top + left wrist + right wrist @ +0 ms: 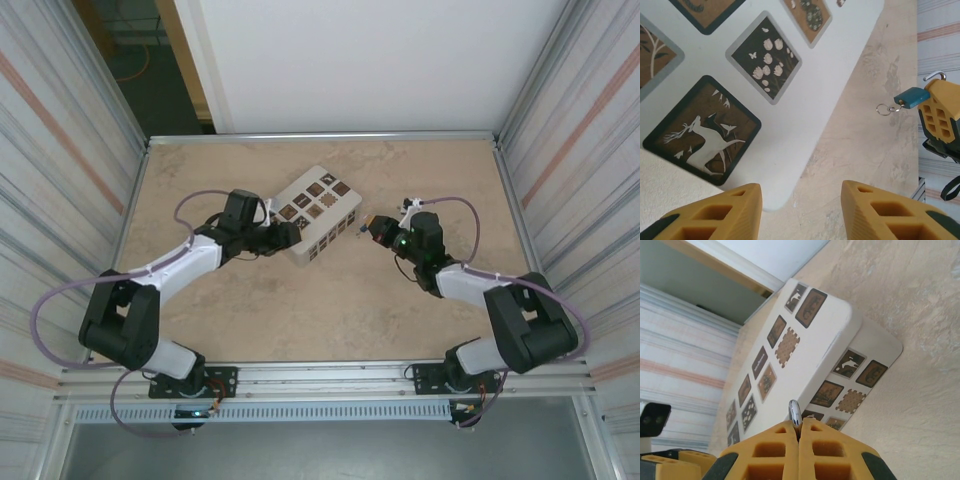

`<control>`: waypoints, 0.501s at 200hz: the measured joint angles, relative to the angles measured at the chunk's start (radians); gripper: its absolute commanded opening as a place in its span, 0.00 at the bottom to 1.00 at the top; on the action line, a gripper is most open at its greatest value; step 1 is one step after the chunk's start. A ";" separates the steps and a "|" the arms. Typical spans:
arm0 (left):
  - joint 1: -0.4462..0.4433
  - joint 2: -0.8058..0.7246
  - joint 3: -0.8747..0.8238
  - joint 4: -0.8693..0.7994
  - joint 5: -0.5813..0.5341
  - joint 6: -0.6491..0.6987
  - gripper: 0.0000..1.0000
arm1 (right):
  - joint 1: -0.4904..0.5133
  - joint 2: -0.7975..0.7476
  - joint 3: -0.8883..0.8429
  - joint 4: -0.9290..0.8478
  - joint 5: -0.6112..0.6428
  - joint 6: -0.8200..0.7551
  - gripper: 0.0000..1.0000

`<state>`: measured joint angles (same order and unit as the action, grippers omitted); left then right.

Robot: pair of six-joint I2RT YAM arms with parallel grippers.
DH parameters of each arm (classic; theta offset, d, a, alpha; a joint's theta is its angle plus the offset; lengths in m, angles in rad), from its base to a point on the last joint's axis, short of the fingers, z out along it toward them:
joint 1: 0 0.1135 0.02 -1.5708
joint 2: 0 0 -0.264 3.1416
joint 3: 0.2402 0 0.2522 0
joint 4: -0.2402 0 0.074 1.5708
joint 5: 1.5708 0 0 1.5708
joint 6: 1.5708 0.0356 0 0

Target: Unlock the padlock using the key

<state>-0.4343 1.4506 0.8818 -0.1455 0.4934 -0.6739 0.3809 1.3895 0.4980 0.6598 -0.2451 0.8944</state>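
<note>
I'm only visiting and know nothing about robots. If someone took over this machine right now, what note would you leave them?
Left gripper: open, empty, at the edge of the white box.
Right gripper: shut on the padlock, to the side of the box. The blue end and a small ring stick out.
Key: cannot be made out for certain; it may sit at that blue end.
Done: padlock gripped.
Left: set the padlock down. The lock is already open.
</note>
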 measured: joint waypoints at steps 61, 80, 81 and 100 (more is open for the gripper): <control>0.000 -0.177 -0.011 -0.016 -0.056 0.040 0.54 | 0.022 -0.142 0.050 -0.271 0.022 -0.114 0.00; 0.000 -0.249 -0.031 -0.028 -0.092 0.066 0.56 | 0.035 -0.179 0.072 -0.346 0.026 -0.145 0.00; 0.000 -0.254 -0.032 -0.030 -0.094 0.067 0.56 | 0.036 -0.180 0.072 -0.349 0.026 -0.145 0.00; 0.006 -0.323 -0.057 -0.043 -0.118 0.095 0.57 | 0.047 -0.213 0.092 -0.431 0.029 -0.173 0.00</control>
<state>-0.4286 1.1275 0.8246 -0.1886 0.3752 -0.5793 0.4278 1.1767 0.5903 0.2291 -0.2157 0.7216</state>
